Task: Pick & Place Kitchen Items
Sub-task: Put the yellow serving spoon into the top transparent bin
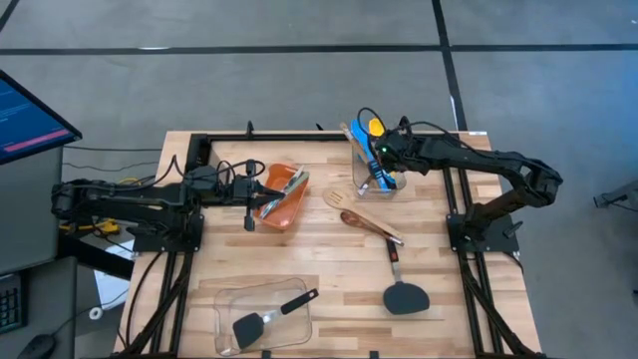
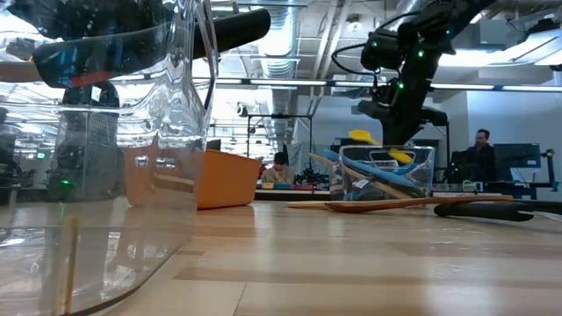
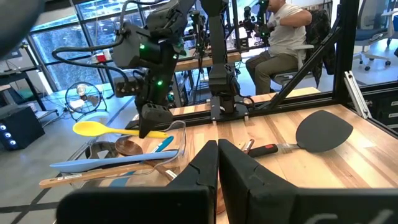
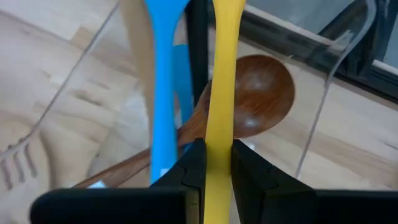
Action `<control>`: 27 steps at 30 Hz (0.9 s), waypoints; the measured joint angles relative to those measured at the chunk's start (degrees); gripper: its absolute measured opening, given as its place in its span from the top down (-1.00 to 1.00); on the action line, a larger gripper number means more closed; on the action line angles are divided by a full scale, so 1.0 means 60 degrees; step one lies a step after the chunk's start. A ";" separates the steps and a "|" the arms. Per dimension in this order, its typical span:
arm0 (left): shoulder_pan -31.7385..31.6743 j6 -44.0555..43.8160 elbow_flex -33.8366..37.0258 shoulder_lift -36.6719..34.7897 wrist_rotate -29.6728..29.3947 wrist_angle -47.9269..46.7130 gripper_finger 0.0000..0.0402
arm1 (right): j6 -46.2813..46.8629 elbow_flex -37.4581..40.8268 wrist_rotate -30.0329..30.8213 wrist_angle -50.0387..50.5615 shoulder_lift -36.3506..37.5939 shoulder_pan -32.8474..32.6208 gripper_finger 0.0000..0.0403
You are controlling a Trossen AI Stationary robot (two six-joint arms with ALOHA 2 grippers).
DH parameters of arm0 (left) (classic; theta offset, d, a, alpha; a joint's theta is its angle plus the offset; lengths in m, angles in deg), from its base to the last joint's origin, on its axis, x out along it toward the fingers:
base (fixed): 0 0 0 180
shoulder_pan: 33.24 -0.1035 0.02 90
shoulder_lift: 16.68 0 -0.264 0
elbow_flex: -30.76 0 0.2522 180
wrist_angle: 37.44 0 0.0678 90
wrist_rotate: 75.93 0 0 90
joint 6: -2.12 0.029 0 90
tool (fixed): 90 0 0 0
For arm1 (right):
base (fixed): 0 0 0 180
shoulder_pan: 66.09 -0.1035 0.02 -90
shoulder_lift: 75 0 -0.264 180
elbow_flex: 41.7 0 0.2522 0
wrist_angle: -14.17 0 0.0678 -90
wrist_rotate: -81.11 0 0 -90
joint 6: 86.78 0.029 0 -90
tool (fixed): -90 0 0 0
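yellow spoon (image 4: 221, 93) is clamped by the right gripper (image 4: 214, 163) over the clear container (image 1: 379, 170).
three utensils are left on the table.

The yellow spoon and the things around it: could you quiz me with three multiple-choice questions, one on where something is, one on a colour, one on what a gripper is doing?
1. Where does the spatula outside any container lie?
A. on the bare table
B. in the orange bin
C. in the upright clear container

2. What colour is the spoon right beside the yellow spoon?
A. red
B. blue
C. green

3. What is the right gripper doing?
A. hanging open over the table
B. gripping a spatula
C. clamped on the yellow spoon

Answers: 1 A, it rests on the wood near the right arm's base. 2 B, the blue spoon runs alongside it. 3 C, both fingers press its handle.
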 joint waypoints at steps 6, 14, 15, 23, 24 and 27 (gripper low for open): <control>0.0000 0.0000 0.0000 0.0003 0.0000 0.0000 1.00 | -0.0029 0.0294 -0.0205 -0.0250 0.0000 0.0361 0.80; 0.0000 0.0000 0.0000 -0.0001 0.0000 0.0000 1.00 | -0.0089 0.0464 -0.0914 -0.0267 0.0000 0.0510 0.80; 0.0000 0.0000 0.0000 -0.0001 0.0000 -0.0004 1.00 | -0.0102 0.0464 -0.1046 -0.0269 0.0000 0.0511 0.80; 0.0000 0.0004 0.0000 0.0001 0.0000 -0.0004 1.00 | -0.0103 0.0464 -0.1531 -0.0233 0.0000 0.0732 0.80; 0.0000 0.0000 0.0000 -0.0001 0.0000 0.0000 1.00 | -0.0102 0.0464 -0.1533 -0.0233 0.0000 0.0760 0.80; 0.0000 0.0003 0.0000 -0.0001 0.0000 -0.0003 1.00 | -0.0175 0.0464 -0.1556 -0.0233 0.0000 0.0826 0.80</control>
